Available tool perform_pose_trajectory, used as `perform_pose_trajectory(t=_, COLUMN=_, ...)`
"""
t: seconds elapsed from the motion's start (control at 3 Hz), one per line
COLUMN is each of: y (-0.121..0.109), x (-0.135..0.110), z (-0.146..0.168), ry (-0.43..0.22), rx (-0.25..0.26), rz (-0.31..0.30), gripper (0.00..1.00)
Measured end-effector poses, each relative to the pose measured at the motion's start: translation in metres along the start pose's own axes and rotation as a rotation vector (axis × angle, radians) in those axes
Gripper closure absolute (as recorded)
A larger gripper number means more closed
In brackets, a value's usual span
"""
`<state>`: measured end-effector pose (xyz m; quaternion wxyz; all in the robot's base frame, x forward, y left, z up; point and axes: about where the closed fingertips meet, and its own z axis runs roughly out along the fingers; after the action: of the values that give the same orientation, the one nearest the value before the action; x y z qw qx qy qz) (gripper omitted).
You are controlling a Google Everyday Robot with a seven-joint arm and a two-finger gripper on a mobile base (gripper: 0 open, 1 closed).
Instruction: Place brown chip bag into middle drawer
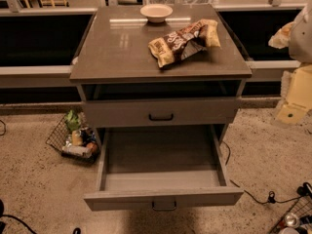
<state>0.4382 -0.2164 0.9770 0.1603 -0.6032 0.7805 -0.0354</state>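
Observation:
The brown chip bag (pixel 183 42) lies flat on the right half of the cabinet's grey top (pixel 117 52), dark brown in the middle with tan ends. The middle drawer (pixel 163 196) is pulled out wide toward me and its box looks empty; its dark bar handle is on the front panel. The drawer above it (pixel 161 112) is closed. My gripper (pixel 282 37) is at the right edge of the view, off the cabinet's right side, well above the level of the top and apart from the bag. The pale arm (pixel 298 94) is above it.
A pale round bowl (pixel 156 12) stands at the back middle of the cabinet top. A wire basket (pixel 73 139) of groceries sits on the floor at the left. Another wire basket (pixel 295 217) and cables (pixel 253 196) lie at the bottom right.

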Motion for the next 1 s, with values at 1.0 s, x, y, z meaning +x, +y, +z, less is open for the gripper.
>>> perform_pose_trajectory(t=1.0, y=-0.076, x=-0.048, z=0.047, ry=-0.011, rx=0.074, rz=-0.208, gripper=0.0)
